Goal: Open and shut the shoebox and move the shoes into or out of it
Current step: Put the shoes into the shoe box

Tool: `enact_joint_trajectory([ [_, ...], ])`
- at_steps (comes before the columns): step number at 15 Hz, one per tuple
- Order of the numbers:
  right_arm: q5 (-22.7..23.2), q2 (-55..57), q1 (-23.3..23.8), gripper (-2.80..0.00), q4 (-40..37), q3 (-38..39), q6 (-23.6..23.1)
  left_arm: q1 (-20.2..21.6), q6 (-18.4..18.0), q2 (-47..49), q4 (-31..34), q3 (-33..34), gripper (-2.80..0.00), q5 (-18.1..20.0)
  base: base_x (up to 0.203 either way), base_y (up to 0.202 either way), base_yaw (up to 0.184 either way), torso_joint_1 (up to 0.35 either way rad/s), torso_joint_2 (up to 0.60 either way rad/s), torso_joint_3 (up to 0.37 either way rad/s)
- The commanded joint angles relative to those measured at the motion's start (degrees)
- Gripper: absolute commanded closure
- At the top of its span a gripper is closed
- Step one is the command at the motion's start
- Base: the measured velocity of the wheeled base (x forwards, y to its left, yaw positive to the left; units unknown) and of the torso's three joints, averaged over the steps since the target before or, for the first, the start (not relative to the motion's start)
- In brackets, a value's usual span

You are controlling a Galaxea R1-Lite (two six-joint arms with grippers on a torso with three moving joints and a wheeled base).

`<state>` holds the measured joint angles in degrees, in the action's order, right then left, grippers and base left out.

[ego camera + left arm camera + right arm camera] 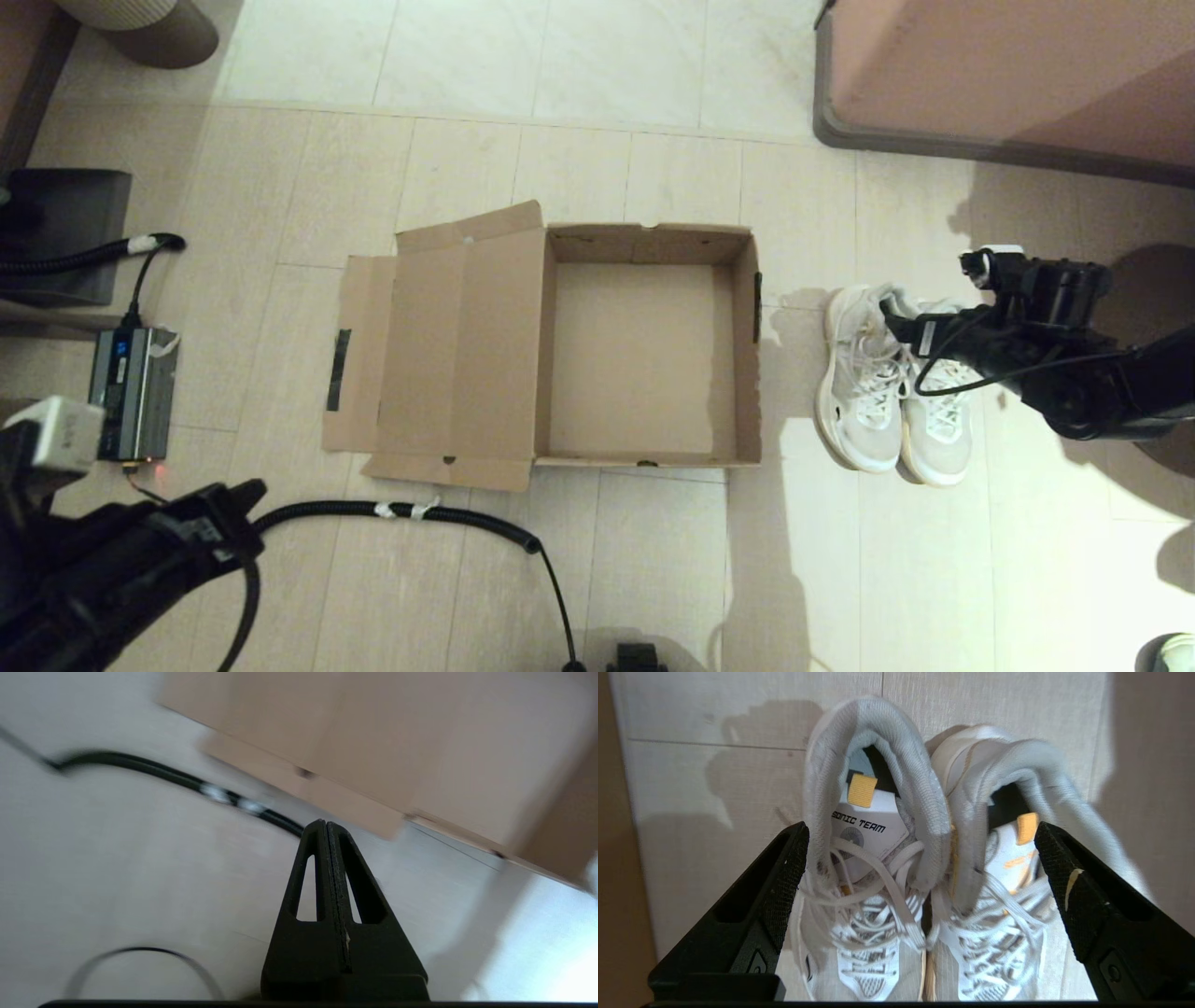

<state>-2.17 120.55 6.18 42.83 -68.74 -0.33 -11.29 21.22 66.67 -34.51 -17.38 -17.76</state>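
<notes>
1. A home interior, likely a living room or hallway: pale wood-look floor (653, 579) with tiles beyond
2. A pink wall with a baseboard stands at the far right
3. Shoes (892, 392) sit beside an open shoebox (644, 243)

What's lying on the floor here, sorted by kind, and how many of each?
Sneakers: 2, side by side
Cardboard box: 1, lid open
Black hoses: 2
Small grey device: 1
Total: 6

The right gripper is open around the sneakers; the left gripper is shut near the box.
</notes>
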Motion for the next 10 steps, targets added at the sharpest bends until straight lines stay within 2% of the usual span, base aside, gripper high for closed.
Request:
enact_joint_trajectory([
  [1, -0.01, 5.63, 0.8, -2.8, 0.24, -2.79, -0.1, 2.57, -2.7, -11.48, -0.18, 4.29, 0.0, -0.83, 0.0, 0.0, 0.0, 0.0, 0.0, 0.0],
  [5, 0.19, 11.45, 2.87, -2.8, 0.15, -6.2, -0.37, 11.55, -9.62, -26.24, -0.03, 13.04, 0.0, -2.12, 0.0, 0.0, 0.0, 0.0, 0.0, 0.0],
  [7, 0.23, 14.64, 3.58, -2.8, 0.22, -9.37, -0.36, 14.46, -12.4, -33.52, 2.44, 16.31, 0.0, -0.81, 0.0, 0.0, 0.0, 0.0, 0.0, 0.0],
  [8, 0.15, 15.97, 3.82, -2.8, 0.2, -11.4, -0.31, 14.97, -13.54, -37.59, 6.24, 16.8, 0.0, 1.08, 0.0, 0.0, 0.0, 0.0, 0.0, 0.0],
  [10, -0.02, 17.48, 4.01, -2.8, -0.08, -14.15, -0.29, 15.46, -17.42, -46.91, 15.84, 17.3, 0.0, 8.43, 0.0, 0.0, 0.0, 0.0, 0.0, 0.0],
])
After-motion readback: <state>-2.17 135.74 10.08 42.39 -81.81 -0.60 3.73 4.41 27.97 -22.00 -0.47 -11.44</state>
